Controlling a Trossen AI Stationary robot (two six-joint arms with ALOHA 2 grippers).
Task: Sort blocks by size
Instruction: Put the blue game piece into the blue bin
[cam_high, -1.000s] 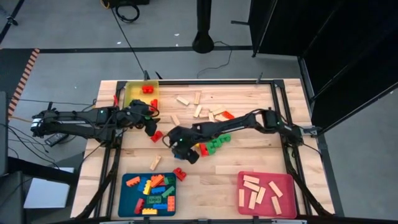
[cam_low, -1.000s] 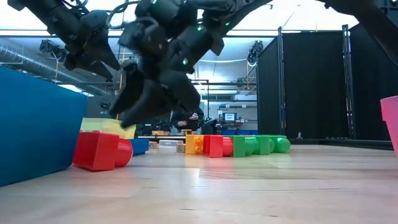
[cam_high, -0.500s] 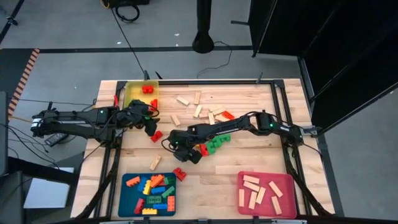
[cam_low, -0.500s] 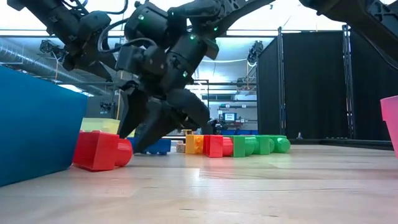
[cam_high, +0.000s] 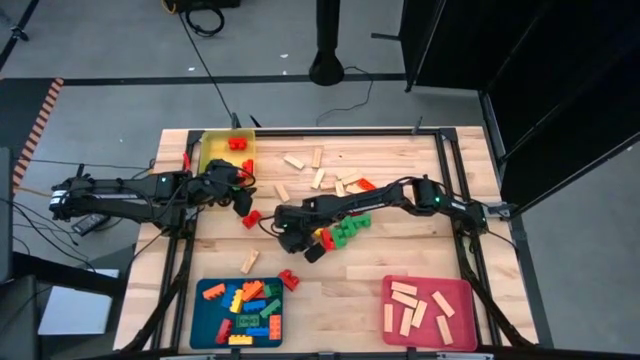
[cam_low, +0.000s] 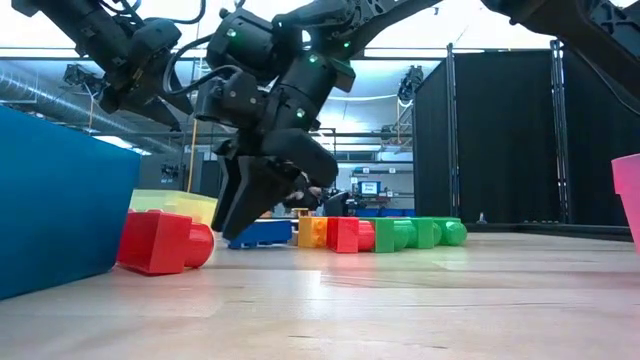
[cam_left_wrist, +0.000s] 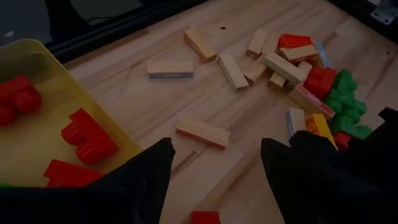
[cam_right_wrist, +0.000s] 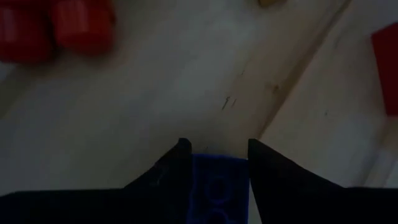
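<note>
At the left of the table (cam_high: 400, 270), the left gripper (cam_high: 243, 203) is held just beside the yellow tray (cam_high: 215, 155), which contains a few red bricks (cam_left_wrist: 87, 134). Its fingers (cam_left_wrist: 149, 168) are spread wide with nothing between them, above bare wood and a pale wooden bar (cam_left_wrist: 203, 132). A red brick (cam_high: 251, 219) is seen on the table just below this gripper.

Toward the middle, the right gripper (cam_high: 293, 238) is lowered to the table. In the right wrist view, a blue brick (cam_right_wrist: 216, 186) is seen between its two fingers (cam_right_wrist: 168, 177), which are drawn in against the brick's sides. In the low view, the same blue brick (cam_low: 262, 233) is seen at the fingertips, at or just above the table surface; whether it is lifted cannot be told.

Just right of that gripper, a cluster of red, orange and green bricks (cam_high: 345, 230) is gathered, and scattered wooden bars (cam_high: 320, 175) are spread behind it.

Just behind the blue tray, a lone wooden bar (cam_high: 249, 262) and a red brick (cam_high: 289, 279) are lying loose. The blue tray (cam_high: 205, 320) is filled with mixed coloured bricks, and the pink tray (cam_high: 465, 320) at the right is laid with wooden bars.
</note>
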